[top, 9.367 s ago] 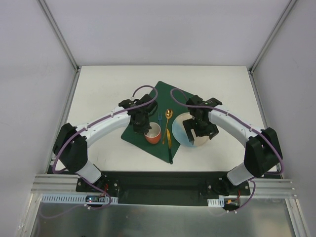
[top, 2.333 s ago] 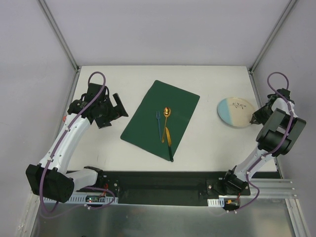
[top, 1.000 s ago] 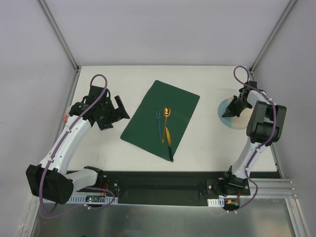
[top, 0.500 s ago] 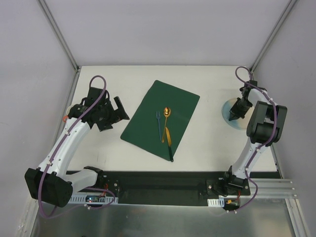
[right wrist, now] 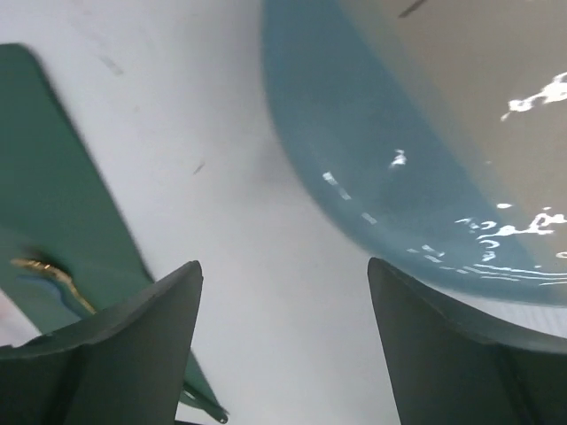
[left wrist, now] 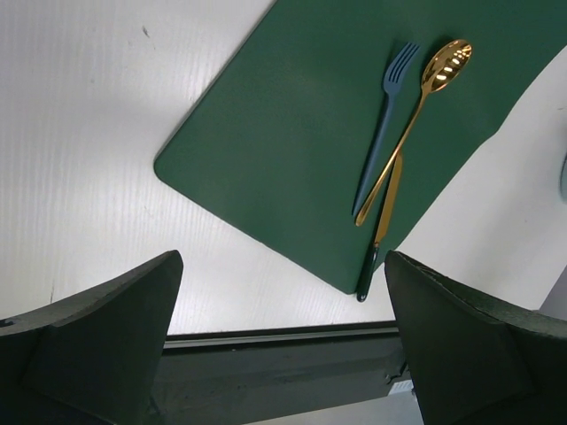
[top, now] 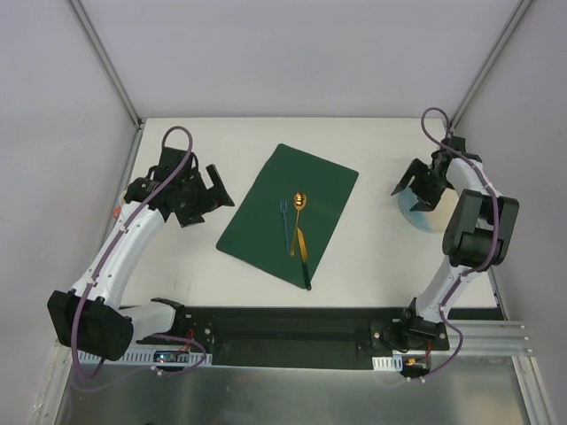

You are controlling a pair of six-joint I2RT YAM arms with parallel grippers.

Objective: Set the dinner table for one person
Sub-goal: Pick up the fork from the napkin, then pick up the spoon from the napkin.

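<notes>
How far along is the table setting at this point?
Done: the placemat lies on the table, with the fork, spoon and knife together on it. In hand: nothing is gripped. The right gripper hangs open over the plate, which sits off to the mat's right. The left gripper is open and empty. Left: the plate is not yet on the placemat.

Flat matte white rectangular dinner table (top: 372,257), lying level
</notes>
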